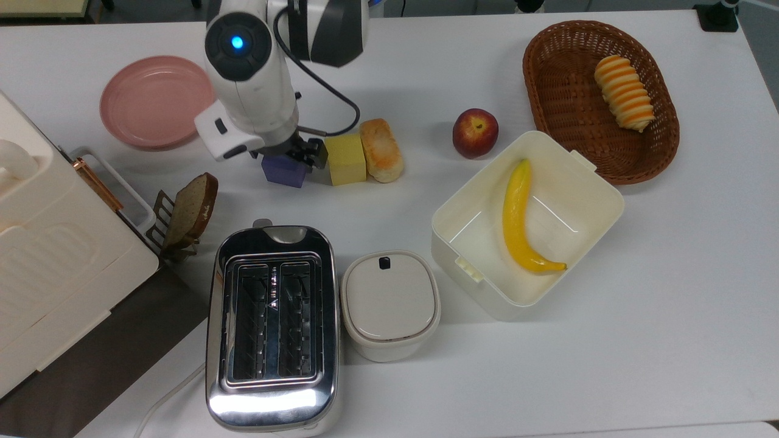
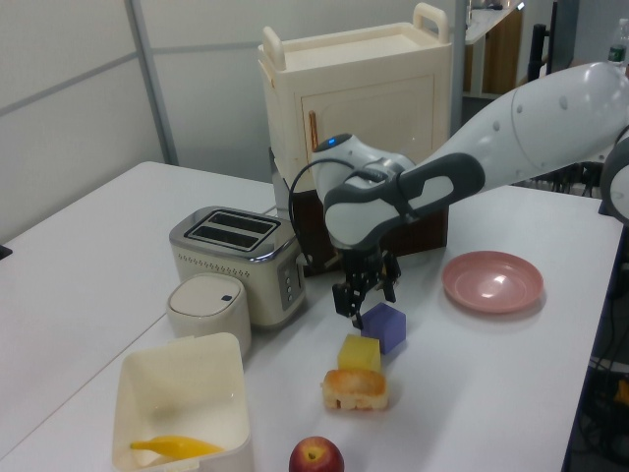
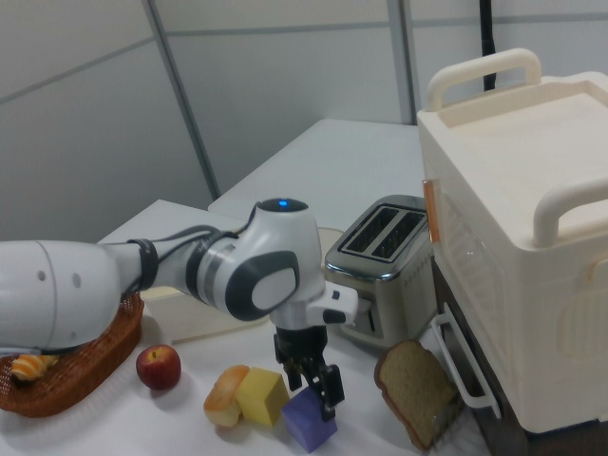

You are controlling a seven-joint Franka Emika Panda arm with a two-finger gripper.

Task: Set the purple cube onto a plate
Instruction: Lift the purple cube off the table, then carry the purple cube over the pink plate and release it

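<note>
The purple cube [image 1: 281, 173] rests on the white table, close beside the yellow cube [image 1: 345, 159] left of the top view's middle. My gripper [image 1: 297, 157] hangs open directly over the purple cube, its dark fingers close above the top face and hiding part of it. From the side, the gripper [image 2: 367, 298] sits at the purple cube's [image 2: 386, 327] upper edge. The gripper [image 3: 319, 388] and purple cube [image 3: 310, 424] also show in the right view. The pink plate [image 1: 155, 100] lies bare at the top view's upper left, and the plate [image 2: 492, 281] is apart from the cube.
A bread roll [image 1: 381, 150] touches the yellow cube. A peach [image 1: 475, 132], a cream box [image 1: 599, 201] holding a banana and a wicker basket [image 1: 548, 91] lie to the top view's right. A toaster [image 1: 271, 328], lidded pot [image 1: 389, 304], bread slice [image 1: 192, 210] and cream cabinet [image 1: 55, 255] stand nearby.
</note>
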